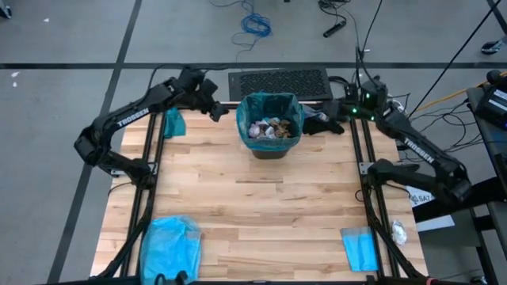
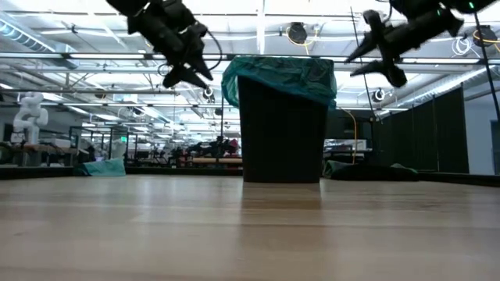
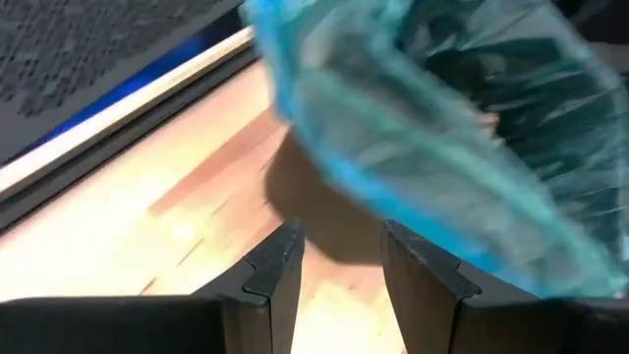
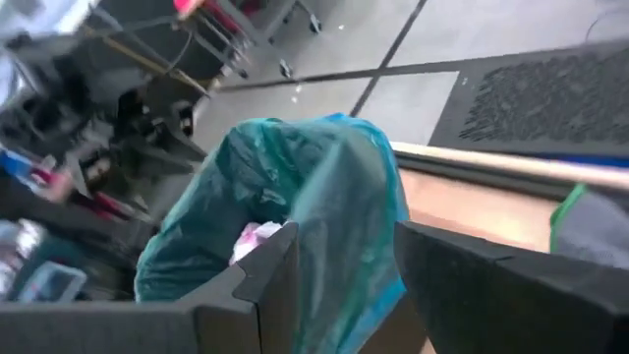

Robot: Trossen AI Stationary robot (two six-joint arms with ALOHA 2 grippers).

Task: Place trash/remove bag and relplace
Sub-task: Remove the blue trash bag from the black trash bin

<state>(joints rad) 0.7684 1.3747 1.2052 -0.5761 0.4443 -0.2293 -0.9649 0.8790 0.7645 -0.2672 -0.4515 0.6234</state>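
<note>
The bag [image 1: 269, 111], a crinkly dark teal liner, is sitting in the small black bin [image 2: 281, 133] with its edge folded down over the rim. The bin is standing upright toward twelve o'clock on the wooden table [image 1: 261, 214], close to the far edge. The trash [image 1: 272, 127] is lying inside the liner, a heap of crumpled brown, white and pink scraps reaching up near the rim.

The left gripper [image 1: 217, 109] is hanging in the air at nine o'clock from the bin, just beside the rim and apart from the liner. Its fingers [image 3: 270, 270] are standing moderately apart with nothing between them. The right gripper [image 1: 326, 124] is hanging at three o'clock from the bin, also near the rim and above the tabletop. Its fingers [image 4: 265, 280] are parted about as far, and they are gripping nothing; the liner is showing through the gap from beyond them.

A small teal scrap of plastic [image 1: 174, 123] is lying at nine o'clock beyond the left gripper, near the table's edge. A paler sky-blue bag [image 1: 170, 244] is lying crumpled at seven o'clock, at the near corner. A folded blue sheet [image 1: 360, 249] is lying at five o'clock, by the other near corner. A dark perforated mat [image 1: 279, 82] is lying on the floor at twelve o'clock, past the table.
</note>
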